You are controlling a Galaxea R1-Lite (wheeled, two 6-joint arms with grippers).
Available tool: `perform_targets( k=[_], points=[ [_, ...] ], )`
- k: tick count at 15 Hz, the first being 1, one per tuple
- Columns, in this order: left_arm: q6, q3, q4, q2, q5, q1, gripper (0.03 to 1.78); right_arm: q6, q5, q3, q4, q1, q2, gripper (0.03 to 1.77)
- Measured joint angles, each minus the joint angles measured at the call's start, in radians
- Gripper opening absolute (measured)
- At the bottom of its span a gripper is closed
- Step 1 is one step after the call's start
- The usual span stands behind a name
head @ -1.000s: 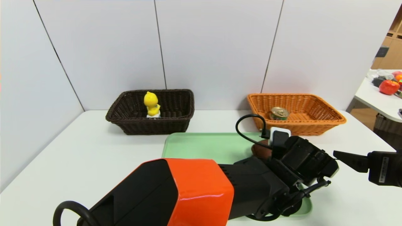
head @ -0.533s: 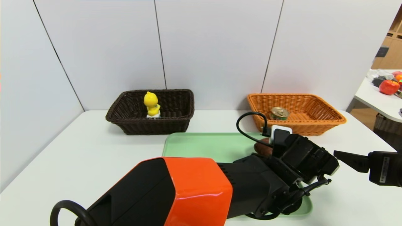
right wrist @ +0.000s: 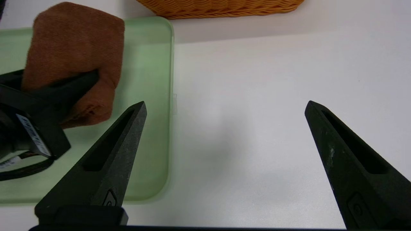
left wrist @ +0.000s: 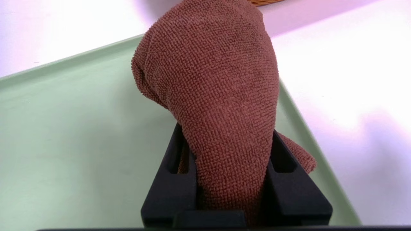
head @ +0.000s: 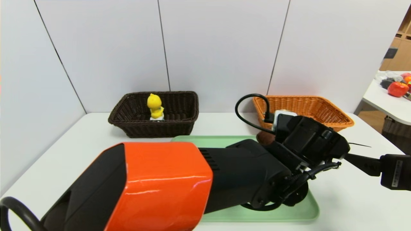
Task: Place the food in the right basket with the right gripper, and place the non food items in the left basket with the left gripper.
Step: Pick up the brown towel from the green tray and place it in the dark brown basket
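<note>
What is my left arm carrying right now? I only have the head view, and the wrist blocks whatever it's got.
Observer: The left wrist view shows the left gripper with its jaws shut on the brown towel, which bulges out past them over the green tray.
Operator: And are the right arm's jaws open? I see just one finger.
Observer: Yes. In the right wrist view the right gripper has its jaws spread wide with nothing between them, over the white table beside the tray.
</note>
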Motion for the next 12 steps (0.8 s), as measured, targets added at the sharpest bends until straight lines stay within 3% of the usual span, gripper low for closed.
perform_targets(
  k=[6,12],
  points=[
    [0.029,0.007,0.106,-0.14,0.003,0.14,0.51,0.001,0.001,0.001,0.0,0.014,-0.001,1.7],
    [0.124,0.006,0.127,-0.269,-0.013,0.346,0.51,0.003,0.001,0.003,0.0,0.016,-0.005,1.7]
  ],
)
